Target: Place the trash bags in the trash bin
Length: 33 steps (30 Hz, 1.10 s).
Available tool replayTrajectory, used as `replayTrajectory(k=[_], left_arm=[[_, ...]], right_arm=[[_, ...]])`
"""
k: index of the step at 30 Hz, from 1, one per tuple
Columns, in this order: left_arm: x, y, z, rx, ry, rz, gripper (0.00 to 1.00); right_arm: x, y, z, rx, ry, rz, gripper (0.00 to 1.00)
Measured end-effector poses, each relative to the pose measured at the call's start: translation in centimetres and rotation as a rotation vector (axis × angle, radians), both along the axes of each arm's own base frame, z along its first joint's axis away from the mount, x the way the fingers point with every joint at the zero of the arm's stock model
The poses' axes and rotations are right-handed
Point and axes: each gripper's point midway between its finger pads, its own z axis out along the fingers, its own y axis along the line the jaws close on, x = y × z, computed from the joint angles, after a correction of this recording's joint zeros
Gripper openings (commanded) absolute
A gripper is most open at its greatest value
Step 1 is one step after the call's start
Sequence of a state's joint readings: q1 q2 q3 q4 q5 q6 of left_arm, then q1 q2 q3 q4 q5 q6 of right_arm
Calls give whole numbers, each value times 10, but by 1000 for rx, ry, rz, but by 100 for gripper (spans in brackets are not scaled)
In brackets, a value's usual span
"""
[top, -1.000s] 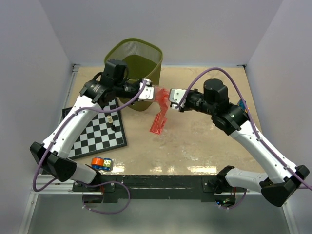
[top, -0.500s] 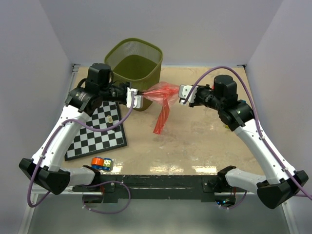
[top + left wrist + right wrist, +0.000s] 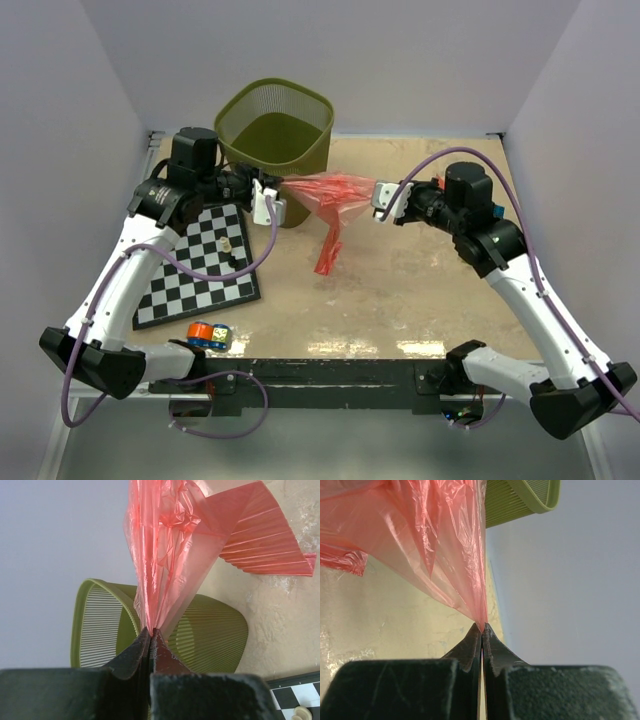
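A thin red-pink trash bag [image 3: 330, 190] hangs stretched in the air between both arms, its pleated tail [image 3: 328, 250] drooping toward the table. My left gripper [image 3: 278, 200] is shut on the bag's left edge, right in front of the olive-green mesh trash bin [image 3: 275, 125]. My right gripper [image 3: 382, 198] is shut on the bag's right edge. In the left wrist view the film [image 3: 165, 545] fans out from my left gripper [image 3: 151, 630], with the bin [image 3: 215, 630] behind. In the right wrist view the film [image 3: 420, 540] rises from my right gripper [image 3: 482, 626], the bin's rim [image 3: 535, 500] above.
A black-and-white chessboard [image 3: 200, 265] with small pieces lies at the left. A small orange and blue toy [image 3: 208, 335] sits near the front left edge. A blue object [image 3: 497, 213] peeks from behind the right arm. White walls close in on the table.
Both grippers have drawn apart, the left one moving left and the right one right. The bag has gone from a bunched strip to a wide taut sheet.
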State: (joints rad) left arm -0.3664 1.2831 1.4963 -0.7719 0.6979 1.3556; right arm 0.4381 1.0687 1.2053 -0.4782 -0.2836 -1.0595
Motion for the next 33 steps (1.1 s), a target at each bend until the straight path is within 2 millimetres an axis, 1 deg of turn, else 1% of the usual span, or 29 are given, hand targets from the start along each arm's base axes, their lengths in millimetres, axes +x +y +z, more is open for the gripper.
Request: replayTrajectory(k=[4, 6, 11, 12, 13, 14, 15, 17, 18, 19, 20, 22, 24, 25, 26, 27, 29, 31, 33], left_arm=[[1, 0, 1, 8, -18, -9, 0], [2, 2, 1, 10, -26, -7, 0], [8, 5, 7, 3, -60, 0, 0], [10, 6, 9, 1, -66, 4, 0], [11, 6, 11, -4, -76, 6, 0], [13, 6, 13, -9, -86, 7, 0], [14, 6, 16, -16, -95, 6, 0], [16, 6, 21, -32, -108, 6, 0], [17, 4, 24, -45, -119, 2, 0], [18, 3, 27, -58, -132, -3, 0], [18, 0, 29, -71, -148, -13, 0], [15, -5, 29, -89, -173, -32, 0], [8, -12, 25, -106, -201, -62, 0], [4, -16, 24, -111, -208, -75, 0], [1, -20, 23, -117, -216, -91, 0], [-1, -25, 25, -123, -226, -105, 0], [-5, -33, 31, -137, -255, -129, 0], [-9, -40, 38, -152, -283, -151, 0], [-12, -45, 43, -164, -296, -165, 0]], right_arm=[[1, -3, -1, -3, -3, -12, 0], [2, -7, -5, -6, 1, -24, 0], [6, -14, -9, -21, -4, -40, 0], [7, -15, -9, -22, -6, -41, 4], [7, -15, -9, -23, -7, -39, 19], [6, -14, -9, -22, -6, -34, 39], [5, -13, -9, -20, -1, -29, 51], [-1, -12, -12, -14, 34, -11, 64], [-7, -8, -12, -6, 76, 17, 67], [-12, -5, -9, 15, 109, 33, 68], [-16, 0, 0, 43, 139, 55, 69], [-23, 17, 31, 130, 181, 119, 70], [-29, 32, 64, 227, 202, 175, 74], [-33, 38, 76, 275, 220, 198, 74], [-36, 42, 83, 313, 234, 214, 75], [-39, 47, 90, 362, 258, 229, 77], [-40, 57, 95, 450, 306, 249, 79], [-36, 68, 92, 505, 357, 266, 80], [-29, 80, 83, 529, 400, 275, 82]])
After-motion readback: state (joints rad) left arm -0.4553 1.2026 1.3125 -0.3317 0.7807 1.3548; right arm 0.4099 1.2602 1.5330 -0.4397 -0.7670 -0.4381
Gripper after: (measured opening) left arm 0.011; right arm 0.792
